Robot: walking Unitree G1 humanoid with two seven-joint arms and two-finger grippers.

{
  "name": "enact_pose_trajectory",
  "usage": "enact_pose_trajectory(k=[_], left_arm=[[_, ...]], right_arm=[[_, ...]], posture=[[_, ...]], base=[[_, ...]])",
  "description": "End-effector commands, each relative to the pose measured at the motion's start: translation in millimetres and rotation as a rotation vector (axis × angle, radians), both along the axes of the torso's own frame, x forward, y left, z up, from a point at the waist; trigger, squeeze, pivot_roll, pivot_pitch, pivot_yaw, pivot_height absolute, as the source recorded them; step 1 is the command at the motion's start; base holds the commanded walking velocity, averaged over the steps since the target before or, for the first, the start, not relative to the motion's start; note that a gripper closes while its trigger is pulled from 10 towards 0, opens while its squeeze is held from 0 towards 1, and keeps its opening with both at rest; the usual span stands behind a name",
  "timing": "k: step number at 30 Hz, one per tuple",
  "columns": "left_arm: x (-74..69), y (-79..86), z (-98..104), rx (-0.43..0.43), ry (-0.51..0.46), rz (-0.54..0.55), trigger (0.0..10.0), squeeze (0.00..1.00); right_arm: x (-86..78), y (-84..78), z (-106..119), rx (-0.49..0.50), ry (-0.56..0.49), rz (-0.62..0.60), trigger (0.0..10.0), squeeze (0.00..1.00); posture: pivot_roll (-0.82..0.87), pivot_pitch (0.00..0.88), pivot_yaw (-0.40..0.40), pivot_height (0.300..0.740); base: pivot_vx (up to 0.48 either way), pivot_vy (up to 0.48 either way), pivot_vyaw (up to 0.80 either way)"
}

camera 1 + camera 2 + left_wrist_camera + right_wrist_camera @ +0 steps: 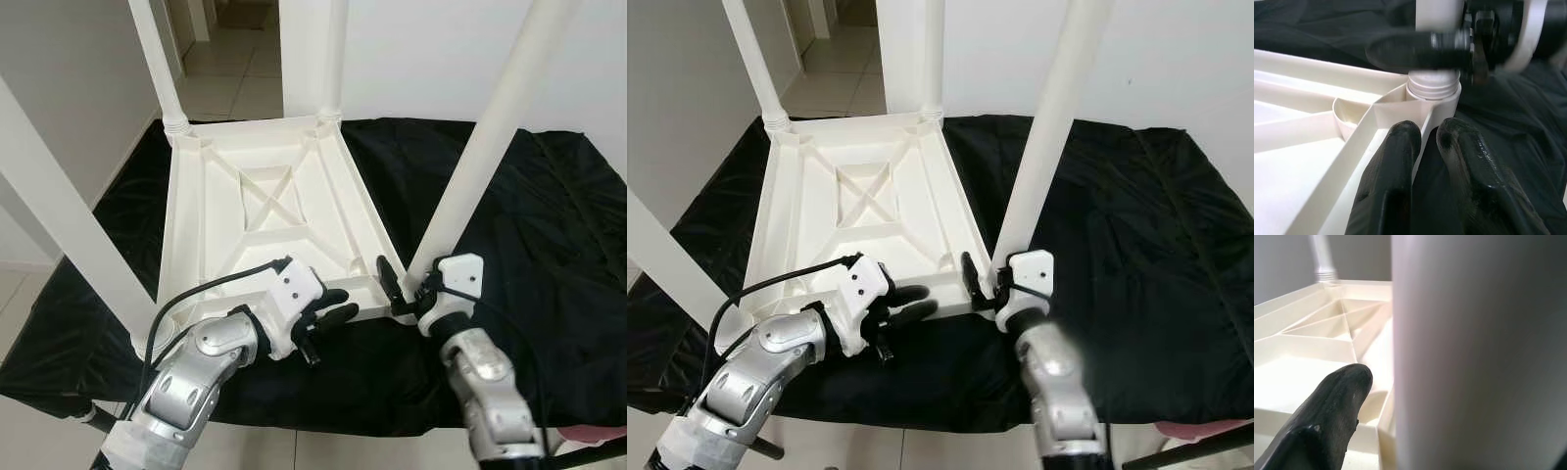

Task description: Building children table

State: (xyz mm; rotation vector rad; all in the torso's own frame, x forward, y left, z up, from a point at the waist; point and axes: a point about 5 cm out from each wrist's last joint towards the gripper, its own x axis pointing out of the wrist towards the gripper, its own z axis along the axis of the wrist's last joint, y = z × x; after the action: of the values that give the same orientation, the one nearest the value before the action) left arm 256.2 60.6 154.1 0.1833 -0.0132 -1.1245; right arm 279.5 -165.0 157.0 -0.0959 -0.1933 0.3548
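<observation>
A white plastic children's table point(257, 201) lies upside down on a black cloth, with its legs pointing up. My right gripper point(412, 281) stands open around the foot of the near right leg point(480, 147). One black finger point(389, 279) shows a little to the left of that leg; the other is hidden behind it. That leg's threaded end sits in the corner socket point(1434, 90). My left gripper point(338, 305) lies over the table's front rim point(367, 297), just left of that corner. Its fingers point(1400, 147) are almost together with the rim edge between them.
The black cloth point(534, 225) covers the work surface out to its right and front edges. Three more legs stand at the far left point(157, 59), far right point(333, 54) and near left point(59, 220). A tiled doorway point(230, 59) opens behind.
</observation>
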Motion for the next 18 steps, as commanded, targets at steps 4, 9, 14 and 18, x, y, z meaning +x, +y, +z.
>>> enact_pose_trajectory(k=[4, 9, 14, 18], left_arm=[[-0.2, -2.2, -3, 0.012, 0.005, 0.003, 10.0, 0.00], [1.0, -2.2, -2, 0.007, 0.002, 0.009, 10.0, 0.00], [0.8, 0.6, -2, 0.013, 0.001, 0.012, 10.0, 0.00], [0.9, 3.4, -2, 0.019, 0.000, 0.015, 10.0, 0.00]], right_arm=[[4.4, -9.0, -7, -0.083, 0.060, 0.131, 10.0, 0.00], [7.1, -18.0, -10, -0.132, 0.089, 0.159, 9.0, 0.00], [9.9, -23.5, -15, -0.159, 0.116, 0.192, 0.0, 0.00], [11.6, -25.5, -17, -0.158, 0.132, 0.216, 0.0, 0.00]], posture=[[-0.08, 0.058, 0.035, 0.740], [-0.08, 0.055, 0.033, 0.740], [-0.07, 0.053, 0.038, 0.740], [-0.06, 0.055, 0.039, 0.740]], base=[[0.000, 0.000, 0.00], [0.000, 0.000, 0.00], [0.000, 0.000, 0.00], [0.000, 0.000, 0.00]])
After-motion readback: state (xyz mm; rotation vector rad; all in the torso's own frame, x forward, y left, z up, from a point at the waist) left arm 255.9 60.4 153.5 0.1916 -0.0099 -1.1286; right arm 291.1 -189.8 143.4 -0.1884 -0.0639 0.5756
